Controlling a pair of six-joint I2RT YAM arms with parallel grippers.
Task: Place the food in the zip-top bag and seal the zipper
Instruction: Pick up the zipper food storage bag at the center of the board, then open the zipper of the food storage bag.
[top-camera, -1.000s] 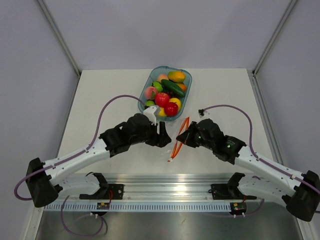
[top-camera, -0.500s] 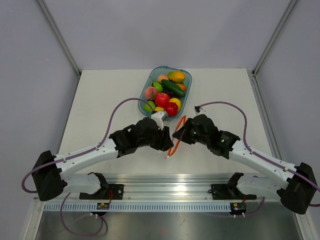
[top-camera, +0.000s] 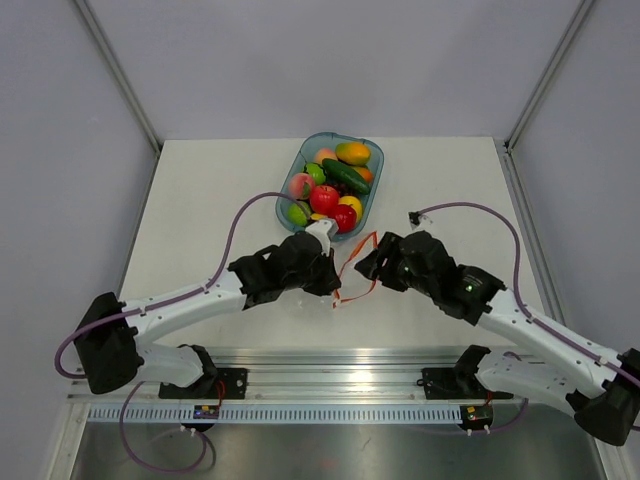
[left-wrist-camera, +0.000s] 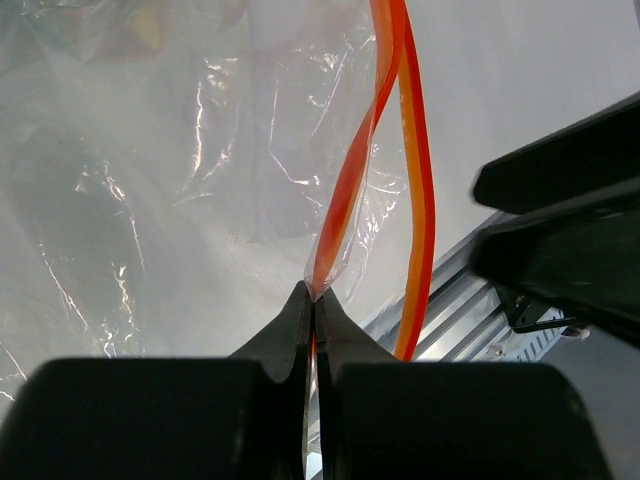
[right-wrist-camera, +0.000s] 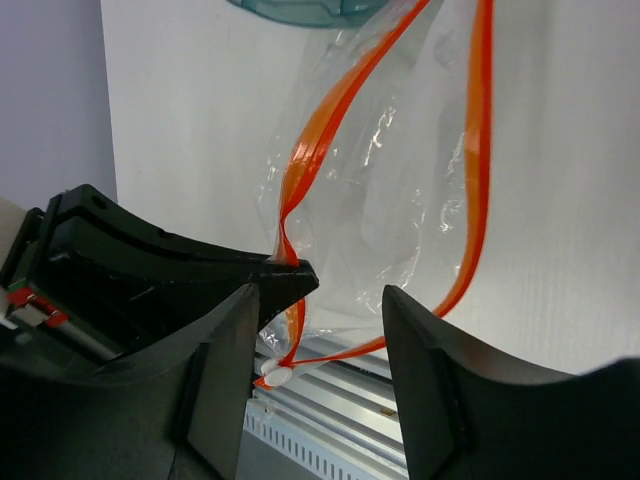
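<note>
The clear zip-top bag (top-camera: 352, 272) hangs between my two grippers near the table's front. My left gripper (left-wrist-camera: 313, 297) is shut on one side of the red-orange zipper (left-wrist-camera: 345, 200), pinching the strip and the film at its tips. The other side of the zipper (right-wrist-camera: 478, 150) curves away free, so the mouth gapes. My right gripper (right-wrist-camera: 322, 300) is open, its fingers either side of the bag's lower corner and holding nothing. A white slider (right-wrist-camera: 275, 375) sits at the strip's end. The food (top-camera: 324, 198), with apples, lemon, lime, cucumber and peach, lies in the tray behind.
The translucent blue oval tray (top-camera: 377, 178) stands at the middle back of the table, just beyond both grippers. A metal rail (top-camera: 340, 385) runs along the table's near edge. Purple cables loop over both arms. Grey walls close in the left, right and back.
My left gripper has moved right and shut on the zipper strip. My right gripper has opened, let go of the bag and drawn back a little to the right.
</note>
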